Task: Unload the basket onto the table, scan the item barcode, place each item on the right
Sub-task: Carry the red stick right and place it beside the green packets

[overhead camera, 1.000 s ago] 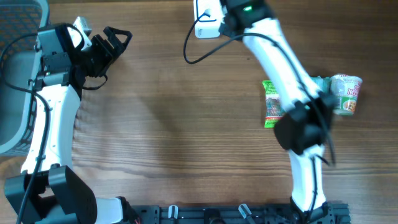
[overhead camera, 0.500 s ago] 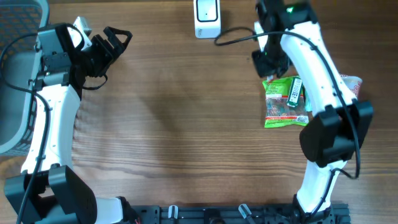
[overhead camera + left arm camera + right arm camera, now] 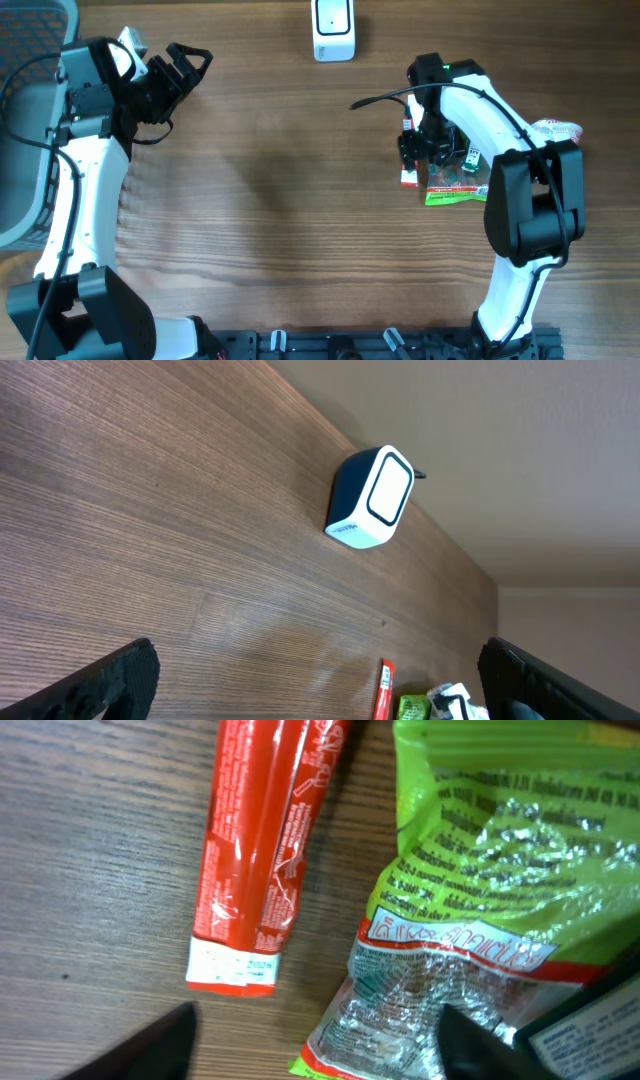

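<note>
The white barcode scanner point(image 3: 332, 28) stands at the table's far edge, its dark back and white face point(image 3: 372, 498) also in the left wrist view. A red stick packet point(image 3: 409, 179) point(image 3: 262, 850) lies flat on the wood, touching nothing. Just right of it lies a crinkled green snack bag point(image 3: 456, 186) point(image 3: 470, 910). My right gripper point(image 3: 421, 158) point(image 3: 315, 1050) hovers open low over these two, holding nothing; the bag's lower corner lies between its fingertips. My left gripper point(image 3: 186, 62) point(image 3: 320, 685) stands open and empty at the far left.
A noodle cup point(image 3: 558, 130) stands behind the right arm at the table's right side. A dark green item with a white label point(image 3: 590, 1020) rests on the green bag. A grey mesh basket point(image 3: 30, 120) sits off the left edge.
The right arm swung from the scanner back to the pile and came down. Its gripper opened, and the red stick packet now lies on the table beside the green bag. Left arm unmoved.
</note>
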{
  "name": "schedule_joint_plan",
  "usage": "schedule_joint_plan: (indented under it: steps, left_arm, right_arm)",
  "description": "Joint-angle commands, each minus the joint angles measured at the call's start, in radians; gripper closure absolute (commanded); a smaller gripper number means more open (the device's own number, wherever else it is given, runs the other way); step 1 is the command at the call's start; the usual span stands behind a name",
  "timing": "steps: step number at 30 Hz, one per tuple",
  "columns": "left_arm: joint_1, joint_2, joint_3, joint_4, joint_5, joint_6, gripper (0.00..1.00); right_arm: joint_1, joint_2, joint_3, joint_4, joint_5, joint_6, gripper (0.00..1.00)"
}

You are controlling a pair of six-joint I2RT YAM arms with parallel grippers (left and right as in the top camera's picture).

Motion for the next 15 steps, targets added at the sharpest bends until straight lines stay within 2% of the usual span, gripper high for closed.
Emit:
schedule_joint_plan:
  steps: [1, 4, 6, 9, 15]
  left_arm:
    - [0.003, 0.008, 0.008, 0.003, -0.007, -0.001, 0.0]
    - [0.003, 0.008, 0.008, 0.002, -0.007, -0.001, 0.0]
    - [0.003, 0.008, 0.008, 0.002, -0.006, -0.001, 0.0]
    - [0.003, 0.008, 0.008, 0.002, -0.007, -0.001, 0.0]
    - [0.003, 0.008, 0.008, 0.002, -0.007, -0.001, 0.0]
  right_arm:
    - [0.003, -0.027, 0.07, 0.001, -0.013, -0.006, 0.14]
    - [0.002, -0.087, 0.12, 0.005, -0.018, -0.006, 0.1]
    - [-0.002, -0.132, 0.137, 0.03, -0.027, -0.006, 0.0]
    - [-0.002, -0.19, 0.137, 0.067, -0.028, -0.004, 0.0]
    - [-0.002, -0.196, 0.135, 0.164, -0.028, -0.003, 0.0]
